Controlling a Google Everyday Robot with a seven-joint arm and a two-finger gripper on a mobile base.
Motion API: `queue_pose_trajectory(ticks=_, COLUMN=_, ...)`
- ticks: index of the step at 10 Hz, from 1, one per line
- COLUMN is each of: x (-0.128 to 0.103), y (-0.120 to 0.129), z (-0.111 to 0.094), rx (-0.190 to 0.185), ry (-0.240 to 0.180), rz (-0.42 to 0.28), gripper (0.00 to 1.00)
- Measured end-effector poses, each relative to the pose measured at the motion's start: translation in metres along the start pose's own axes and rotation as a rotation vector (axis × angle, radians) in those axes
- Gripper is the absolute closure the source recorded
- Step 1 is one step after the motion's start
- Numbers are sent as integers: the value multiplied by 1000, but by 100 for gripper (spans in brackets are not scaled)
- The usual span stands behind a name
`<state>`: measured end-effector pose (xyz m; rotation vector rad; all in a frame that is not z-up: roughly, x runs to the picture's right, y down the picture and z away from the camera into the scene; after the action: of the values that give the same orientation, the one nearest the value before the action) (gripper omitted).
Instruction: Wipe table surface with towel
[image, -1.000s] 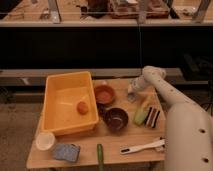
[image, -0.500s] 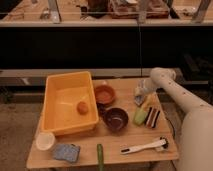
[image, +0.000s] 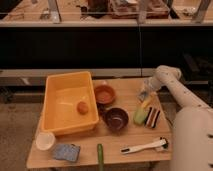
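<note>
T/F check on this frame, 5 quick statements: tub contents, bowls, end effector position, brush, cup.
1. The yellow tub holds a small orange ball. True.
2. The end effector hangs over the tub. False: it is at the table's right side, just above the sponges.
3. The dark bowl sits in front of the orange bowl. True.
4. The white brush lies inside the tub. False: it lies on the table near the front right edge.
5. The white cup stands at the table's back right corner. False: it is at the front left, beside the tub.
</note>
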<state>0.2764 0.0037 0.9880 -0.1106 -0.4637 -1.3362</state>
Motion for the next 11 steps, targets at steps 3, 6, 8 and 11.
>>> queue_pose_trajectory(ticks=3, x=29, y=-16, z=28, rx=15, ry=-3, rz=-29, gripper=96)
queue_pose_trajectory(ticks=6, x=40, y=-50, z=57, rx=59, ry=-15, rz=-72, gripper=96)
queue_pose_trajectory(ticks=8, x=31, y=-83, z=63, rx=112, ry=-43, rz=-132, gripper=96)
queue_pose_trajectory(ticks=11, x=1, y=-110, z=49, rx=168, ry=-71, rz=-198, gripper=96)
